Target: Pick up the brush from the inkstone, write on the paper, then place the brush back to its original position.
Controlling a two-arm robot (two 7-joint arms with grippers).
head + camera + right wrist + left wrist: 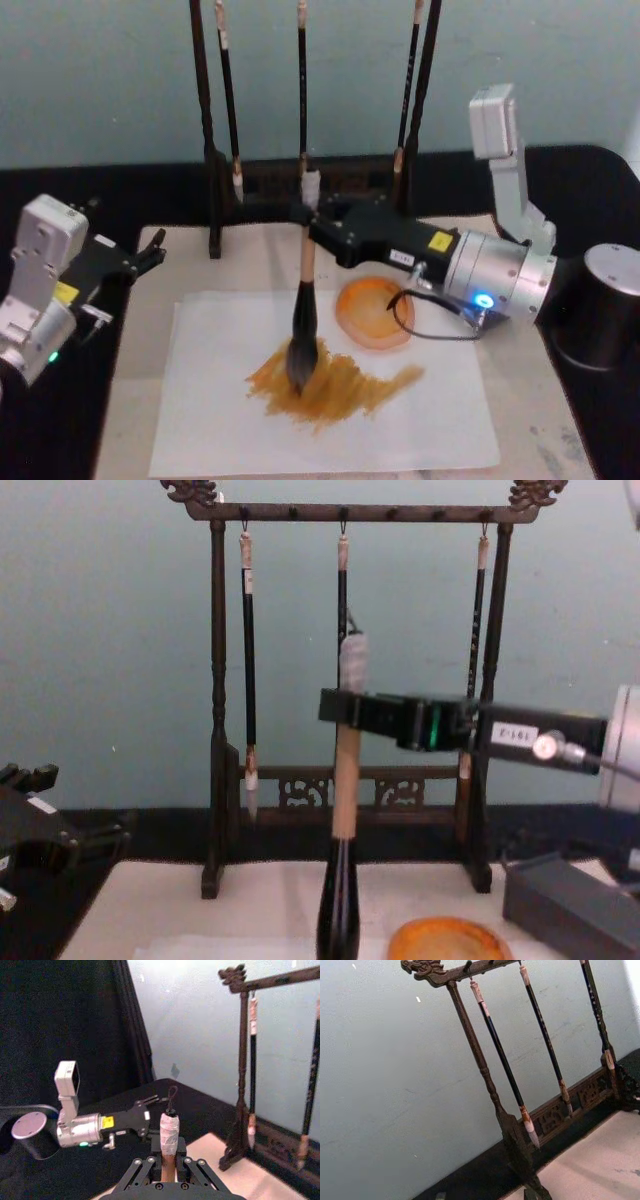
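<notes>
**Head:** right gripper (306, 216) comes in from the right. Its jaws are clamped on the tan handle of the brush (304, 300), which stands roughly upright. Straight below the jaws the bristles touch the paper (420, 430), on a patch of ochre ink strokes (340, 388). The inkstone (373, 313) sits below the gripper body, just wrist-side of the jaws. It overlaps the paper's far edge and is clear of the bristles. Yellow label (438, 241) on the gripper housing, text unreadable. Left gripper (152, 252) is parked at the left edge of the bench (125, 400), jaws apart with nothing between them.

**Left wrist:** rack (482, 1067) with three thin brushes (505, 1067) hanging in front of the wall.

**Right wrist:** the brush's whitish end cap and loop stick up out of the right jaws. The left gripper is well beyond them, with a yellow sticker (106, 1122) on its housing, not legible.

**Chest:** right jaws are shut on the handle between the cap and the black lower part. White label (513, 735) behind the jaws, characters too small to read. Inkstone rim is below the jaws, wrist-side, and a grey block (570, 905) lies farther out that way.
</notes>
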